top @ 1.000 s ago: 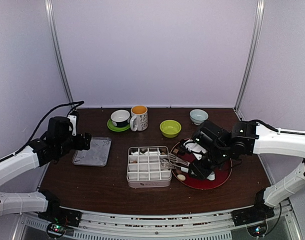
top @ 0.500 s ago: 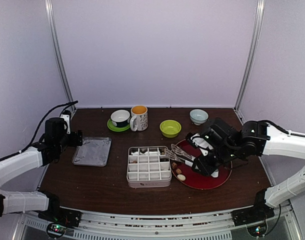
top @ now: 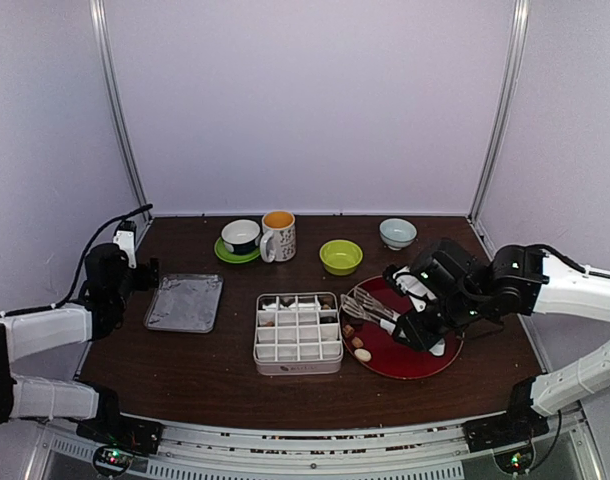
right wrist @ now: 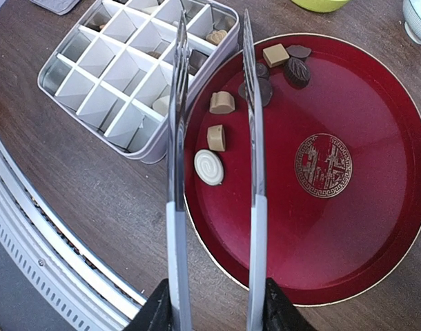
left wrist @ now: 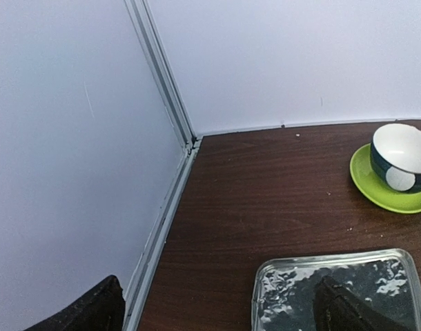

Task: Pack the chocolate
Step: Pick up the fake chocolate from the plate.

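Several chocolates lie on the left part of the red plate point(right wrist: 348, 227): a white round one point(right wrist: 209, 167), tan ones point(right wrist: 216, 137) and dark ones point(right wrist: 297, 71). A few more sit in cells of the white divided box point(right wrist: 145, 150), which stands left of the plate point(top: 410, 371). My right gripper point(right wrist: 214, 312) is shut on the handles of the metal tongs point(right wrist: 254, 138). Their two arms stand apart with nothing between the tips, which hang over the plate's left edge and the box's corner. My left gripper point(left wrist: 217, 318) is open and empty at the table's far left, beside the foil tray.
A foil-lined metal tray point(top: 185, 302) lies left of the box point(top: 297, 332). Along the back stand a cup on a green saucer point(top: 240, 240), a mug point(top: 278, 235), a green bowl point(top: 341, 256) and a pale blue bowl point(top: 397, 232). The enclosure wall runs close to my left gripper point(top: 135, 275).
My right arm has drawn the tongs back a little to the right. My left arm has pulled back left, away from the tray.
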Controlling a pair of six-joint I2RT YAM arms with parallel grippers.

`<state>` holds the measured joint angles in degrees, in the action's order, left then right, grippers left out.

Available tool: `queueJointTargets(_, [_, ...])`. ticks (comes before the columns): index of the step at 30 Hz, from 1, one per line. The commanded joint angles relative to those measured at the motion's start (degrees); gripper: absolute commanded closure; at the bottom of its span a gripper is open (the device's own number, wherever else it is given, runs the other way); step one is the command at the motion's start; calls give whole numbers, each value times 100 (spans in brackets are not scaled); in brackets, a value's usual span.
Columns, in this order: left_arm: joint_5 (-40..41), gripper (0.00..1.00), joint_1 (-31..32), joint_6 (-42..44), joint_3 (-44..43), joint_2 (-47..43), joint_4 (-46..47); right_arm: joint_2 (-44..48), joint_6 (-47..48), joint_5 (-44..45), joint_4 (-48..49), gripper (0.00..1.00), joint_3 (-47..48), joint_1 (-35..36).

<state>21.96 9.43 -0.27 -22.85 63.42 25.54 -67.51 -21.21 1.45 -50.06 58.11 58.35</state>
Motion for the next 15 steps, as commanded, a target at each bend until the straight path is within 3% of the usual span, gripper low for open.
queueJointTargets(1, [-105,2,-85,315,383,474,1704,159,-67,66,19,60,-71,-53])
queueJointTargets(3, [-83,2,-93,375,417,720,2106,150,-80,59,7,60,-88,-63])
queueJointTargets(15, [-795,2,-517,478,111,1018,1877,250,-81,22,-23,61,-295,-101])
